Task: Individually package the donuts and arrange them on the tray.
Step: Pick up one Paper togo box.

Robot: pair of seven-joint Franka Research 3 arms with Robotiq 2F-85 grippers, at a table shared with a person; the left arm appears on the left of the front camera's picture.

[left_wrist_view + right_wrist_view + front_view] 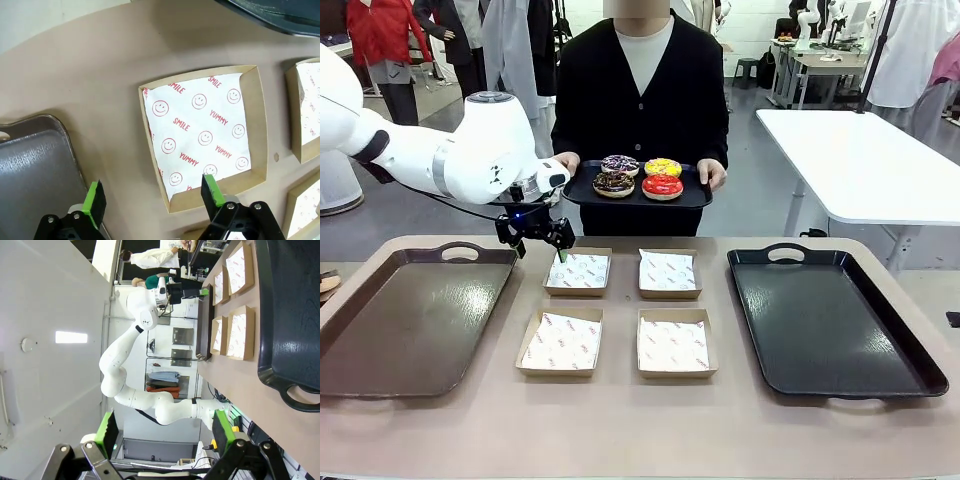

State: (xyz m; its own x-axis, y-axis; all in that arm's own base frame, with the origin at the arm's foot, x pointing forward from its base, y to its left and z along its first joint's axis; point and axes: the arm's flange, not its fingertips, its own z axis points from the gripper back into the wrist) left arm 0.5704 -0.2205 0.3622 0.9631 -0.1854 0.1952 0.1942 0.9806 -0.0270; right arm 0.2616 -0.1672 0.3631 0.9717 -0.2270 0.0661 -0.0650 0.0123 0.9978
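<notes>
My left claw (540,243) hangs open above the far-left box (578,271), jaws spread wide across its left edge. My right claw (165,430) is open too, holding nothing. The four donuts (640,176) sit on a small tray (695,197) in the person's hands (712,176) at the far side. I judge them light, soft and sticky on top. They are best pinched gently across the plain sides, below the icing, never on the glaze.

Four iced ring donuts (630,175), upper middle of the frame.
They lie flat in a square on a black tray (582,192): sprinkled donut (620,164) and yellow donut (663,166) behind, brown donut (614,184) and red donut (662,186) in front.
</notes>
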